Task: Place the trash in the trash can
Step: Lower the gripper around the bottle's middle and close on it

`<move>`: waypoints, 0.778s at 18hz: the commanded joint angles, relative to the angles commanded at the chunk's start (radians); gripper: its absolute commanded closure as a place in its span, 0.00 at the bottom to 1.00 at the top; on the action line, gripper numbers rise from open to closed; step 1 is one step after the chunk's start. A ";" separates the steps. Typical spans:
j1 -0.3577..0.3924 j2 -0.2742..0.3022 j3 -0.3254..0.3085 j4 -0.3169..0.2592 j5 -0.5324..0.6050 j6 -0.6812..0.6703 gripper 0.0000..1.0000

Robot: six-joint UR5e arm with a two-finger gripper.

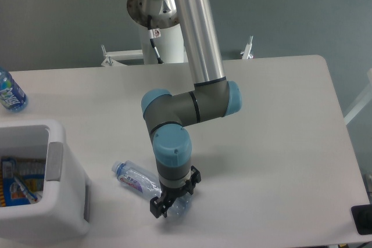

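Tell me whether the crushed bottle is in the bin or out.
Out. The crushed bottle lies flat on the table, right of the bin, with the gripper at its base end.

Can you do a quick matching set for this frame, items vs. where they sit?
Items:
1. crushed bottle
2. trash can
3. blue water bottle
4. gripper

Places:
A. far left table edge, standing behind the bin
B. lying on the table, front centre
C. front left corner
D. down at the bottle's base end

Pairs: 1-B, 2-C, 3-A, 4-D
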 joint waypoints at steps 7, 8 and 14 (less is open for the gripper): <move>0.000 0.000 0.000 0.000 0.003 0.002 0.23; 0.000 0.000 0.000 0.000 0.003 0.002 0.25; 0.000 0.002 -0.002 0.000 0.003 0.002 0.33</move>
